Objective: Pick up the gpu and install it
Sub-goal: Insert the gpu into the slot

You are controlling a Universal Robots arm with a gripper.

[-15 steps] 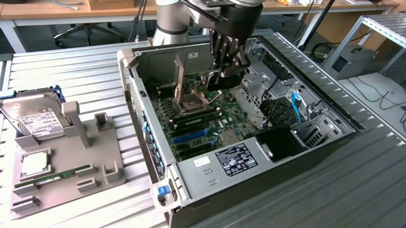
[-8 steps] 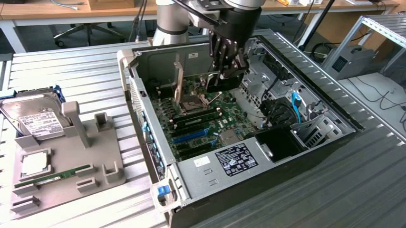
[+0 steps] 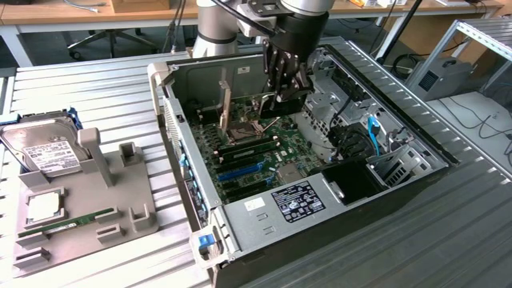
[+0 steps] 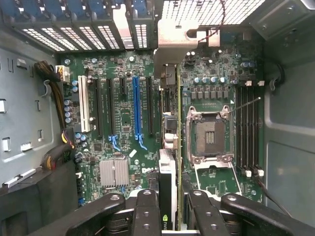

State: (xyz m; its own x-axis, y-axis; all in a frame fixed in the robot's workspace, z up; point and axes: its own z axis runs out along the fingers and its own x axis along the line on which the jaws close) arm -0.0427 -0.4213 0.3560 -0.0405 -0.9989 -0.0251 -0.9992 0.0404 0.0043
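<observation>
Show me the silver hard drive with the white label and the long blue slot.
Silver hard drive [image 3: 47,155]: exterior view, on its white label.
Long blue slot [image 4: 137,105]: wrist view, midway along its length.

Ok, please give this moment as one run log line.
gripper: shut on gpu | gpu: edge-on over motherboard | place: inside open PC case

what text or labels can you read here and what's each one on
No text can be read.
hard drive label: too small.
black sticker in computer case: too small.
gpu edge: small green mark, no legible words.
motherboard print: too small.
</observation>
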